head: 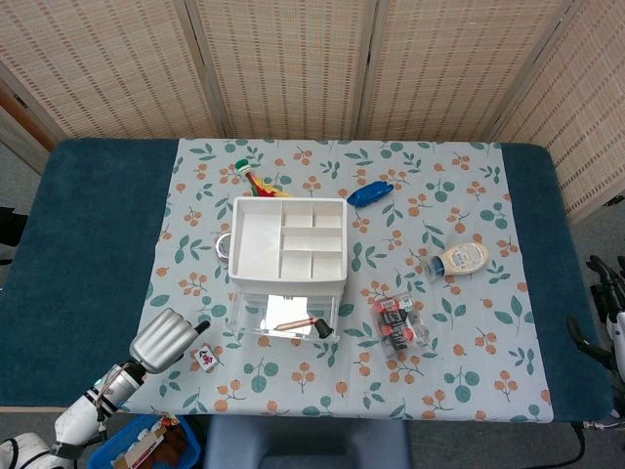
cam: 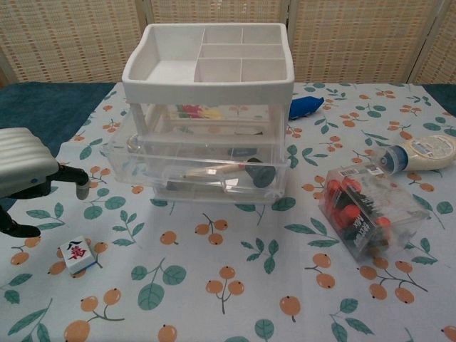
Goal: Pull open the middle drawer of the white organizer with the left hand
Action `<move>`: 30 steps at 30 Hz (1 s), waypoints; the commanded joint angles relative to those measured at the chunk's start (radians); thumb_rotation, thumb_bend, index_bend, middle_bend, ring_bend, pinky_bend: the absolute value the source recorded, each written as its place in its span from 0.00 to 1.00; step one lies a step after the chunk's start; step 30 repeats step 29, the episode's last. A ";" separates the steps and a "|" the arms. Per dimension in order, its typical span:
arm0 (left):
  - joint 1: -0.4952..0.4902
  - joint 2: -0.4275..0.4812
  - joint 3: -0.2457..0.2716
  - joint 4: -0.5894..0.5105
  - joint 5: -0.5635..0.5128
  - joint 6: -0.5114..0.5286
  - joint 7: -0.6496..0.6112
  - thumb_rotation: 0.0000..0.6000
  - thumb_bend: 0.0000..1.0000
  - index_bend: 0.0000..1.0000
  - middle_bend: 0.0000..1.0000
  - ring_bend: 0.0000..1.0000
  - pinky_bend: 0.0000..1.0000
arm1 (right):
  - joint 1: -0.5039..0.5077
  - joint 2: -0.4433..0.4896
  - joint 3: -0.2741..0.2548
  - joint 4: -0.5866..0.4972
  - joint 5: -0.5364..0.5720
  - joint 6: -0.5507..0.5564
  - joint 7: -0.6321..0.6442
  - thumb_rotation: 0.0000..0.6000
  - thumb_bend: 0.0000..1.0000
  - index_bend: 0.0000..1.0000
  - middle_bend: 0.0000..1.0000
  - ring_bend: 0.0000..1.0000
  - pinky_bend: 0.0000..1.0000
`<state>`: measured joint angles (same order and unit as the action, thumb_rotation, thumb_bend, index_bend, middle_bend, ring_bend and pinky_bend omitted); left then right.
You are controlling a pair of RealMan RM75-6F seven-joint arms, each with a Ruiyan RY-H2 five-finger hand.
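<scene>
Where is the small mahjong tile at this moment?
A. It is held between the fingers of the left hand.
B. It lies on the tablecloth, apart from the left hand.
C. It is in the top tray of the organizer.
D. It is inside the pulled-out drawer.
B. The mahjong tile lies flat on the tablecloth below the left hand, with cloth showing between them; the head view shows the same gap.

Plastic, cloth and brushed metal

We see a matt white organizer with glossy clear plastic drawers, a matt printed tablecloth, and a left hand of ribbed silvery metal.
</scene>
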<state>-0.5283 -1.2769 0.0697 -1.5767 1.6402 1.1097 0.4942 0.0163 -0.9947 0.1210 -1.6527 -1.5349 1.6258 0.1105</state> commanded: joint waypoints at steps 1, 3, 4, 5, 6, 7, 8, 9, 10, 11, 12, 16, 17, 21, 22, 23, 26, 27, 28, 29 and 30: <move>0.051 0.016 -0.035 0.001 -0.092 0.051 -0.022 1.00 0.09 0.39 0.97 1.00 1.00 | -0.001 0.001 -0.003 0.003 0.012 -0.011 0.008 1.00 0.37 0.00 0.17 0.07 0.14; 0.075 0.022 -0.048 0.013 -0.129 0.077 -0.025 1.00 0.09 0.39 0.95 0.99 1.00 | 0.000 0.004 -0.007 0.005 0.022 -0.027 0.012 1.00 0.37 0.00 0.17 0.07 0.15; 0.087 0.026 -0.053 0.017 -0.152 0.087 -0.026 1.00 0.09 0.39 0.94 0.97 1.00 | 0.000 0.005 -0.009 0.006 0.026 -0.034 0.014 1.00 0.37 0.00 0.17 0.07 0.15; 0.104 0.033 -0.060 0.017 -0.184 0.098 -0.031 1.00 0.09 0.39 0.93 0.96 1.00 | 0.001 0.006 -0.012 0.008 0.030 -0.043 0.018 1.00 0.37 0.00 0.17 0.07 0.14; 0.117 0.038 -0.067 0.014 -0.211 0.106 -0.037 1.00 0.09 0.40 0.92 0.94 1.00 | 0.001 0.006 -0.016 0.010 0.032 -0.051 0.021 1.00 0.37 0.00 0.17 0.07 0.14; 0.131 0.045 -0.074 0.006 -0.240 0.115 -0.046 1.00 0.09 0.39 0.89 0.91 1.00 | 0.002 0.005 -0.019 0.013 0.033 -0.059 0.024 1.00 0.37 0.00 0.17 0.07 0.14; 0.149 0.055 -0.084 -0.009 -0.278 0.126 -0.063 1.00 0.09 0.39 0.86 0.87 1.00 | 0.004 0.004 -0.024 0.017 0.035 -0.070 0.028 1.00 0.38 0.00 0.17 0.07 0.15; 0.162 0.064 -0.090 -0.024 -0.303 0.133 -0.079 1.00 0.09 0.39 0.84 0.84 1.00 | 0.005 0.001 -0.028 0.020 0.035 -0.079 0.032 1.00 0.38 0.00 0.17 0.07 0.15; 0.173 0.076 -0.096 -0.042 -0.327 0.137 -0.098 1.00 0.09 0.39 0.81 0.80 1.00 | 0.006 -0.002 -0.033 0.024 0.033 -0.087 0.037 1.00 0.38 0.00 0.17 0.07 0.15; 0.187 0.093 -0.104 -0.068 -0.354 0.143 -0.126 1.00 0.09 0.38 0.77 0.75 1.00 | 0.007 -0.008 -0.039 0.030 0.031 -0.094 0.047 1.00 0.38 0.00 0.17 0.07 0.15; 0.197 0.105 -0.110 -0.085 -0.367 0.152 -0.144 1.00 0.09 0.37 0.73 0.72 1.00 | 0.006 -0.014 -0.043 0.036 0.031 -0.099 0.056 1.00 0.39 0.00 0.17 0.07 0.15; 0.240 0.121 -0.120 -0.126 -0.375 0.231 -0.144 1.00 0.09 0.35 0.67 0.63 0.90 | -0.001 -0.039 -0.060 0.053 0.030 -0.107 0.058 1.00 0.39 0.00 0.17 0.07 0.14; 0.251 0.122 -0.118 -0.140 -0.374 0.249 -0.131 1.00 0.09 0.35 0.67 0.62 0.87 | -0.005 -0.045 -0.064 0.054 0.028 -0.104 0.054 1.00 0.39 0.00 0.17 0.07 0.15; 0.278 0.126 -0.115 -0.192 -0.377 0.292 -0.098 1.00 0.08 0.34 0.66 0.60 0.80 | -0.014 -0.057 -0.075 0.054 0.026 -0.101 0.045 1.00 0.39 0.00 0.17 0.07 0.14; 0.286 0.121 -0.118 -0.201 -0.376 0.307 -0.104 1.00 0.08 0.34 0.65 0.60 0.79 | -0.015 -0.058 -0.078 0.053 0.026 -0.105 0.046 1.00 0.39 0.00 0.17 0.07 0.14; 0.297 0.113 -0.122 -0.207 -0.370 0.330 -0.115 1.00 0.08 0.34 0.65 0.60 0.78 | -0.015 -0.057 -0.082 0.052 0.027 -0.112 0.050 1.00 0.39 0.00 0.17 0.07 0.14; 0.324 0.070 -0.133 -0.181 -0.336 0.401 -0.140 1.00 0.08 0.34 0.65 0.60 0.78 | -0.010 -0.052 -0.088 0.044 0.022 -0.128 0.073 1.00 0.39 0.00 0.17 0.07 0.14; 0.331 0.056 -0.134 -0.166 -0.324 0.419 -0.146 1.00 0.08 0.34 0.65 0.60 0.78 | -0.008 -0.050 -0.089 0.043 0.019 -0.130 0.079 1.00 0.39 0.00 0.17 0.07 0.14; 0.337 0.043 -0.135 -0.151 -0.312 0.434 -0.151 1.00 0.08 0.34 0.65 0.60 0.78 | -0.006 -0.049 -0.088 0.043 0.017 -0.132 0.082 1.00 0.39 0.00 0.17 0.07 0.14; 0.342 0.032 -0.135 -0.138 -0.301 0.446 -0.156 1.00 0.08 0.34 0.65 0.60 0.78 | -0.004 -0.049 -0.088 0.043 0.016 -0.134 0.081 1.00 0.39 0.00 0.17 0.07 0.14; 0.342 0.032 -0.135 -0.138 -0.301 0.446 -0.156 1.00 0.08 0.34 0.65 0.60 0.78 | -0.004 -0.049 -0.088 0.043 0.016 -0.134 0.081 1.00 0.39 0.00 0.17 0.07 0.14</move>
